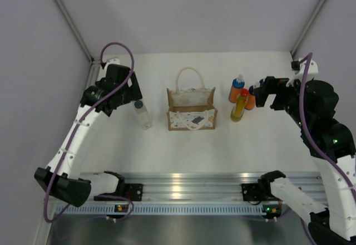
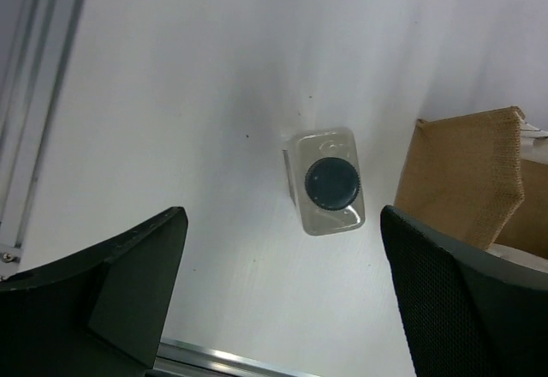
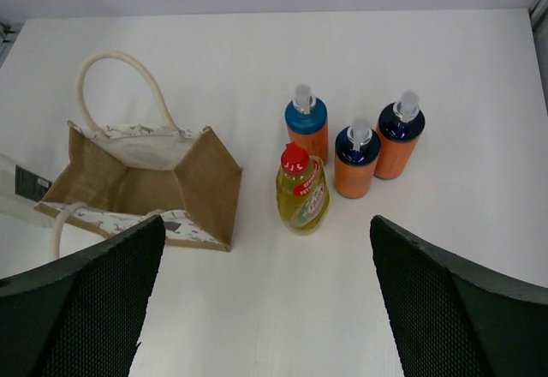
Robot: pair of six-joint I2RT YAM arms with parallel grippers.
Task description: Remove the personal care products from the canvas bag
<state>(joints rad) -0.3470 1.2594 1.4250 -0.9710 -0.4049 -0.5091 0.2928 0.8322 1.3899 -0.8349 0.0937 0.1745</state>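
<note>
Left of canvas bag (image 1: 191, 109): clear bottle (image 2: 330, 182), upright.
Right of bag: three orange bottles (image 3: 355, 167), yellow bottle (image 3: 301, 193).
Left gripper (image 2: 282, 248): wide, empty.
Right gripper (image 3: 267, 257): wide, empty.

top: overhead, far | left wrist: straight down, close | right wrist: oblique, farther | shared: canvas bag (image 1: 192, 117)

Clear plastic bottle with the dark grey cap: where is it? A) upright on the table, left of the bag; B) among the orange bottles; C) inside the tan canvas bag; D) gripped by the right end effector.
A: the clear plastic bottle stands cap-up on the white table, left of the tan canvas bag.
</note>
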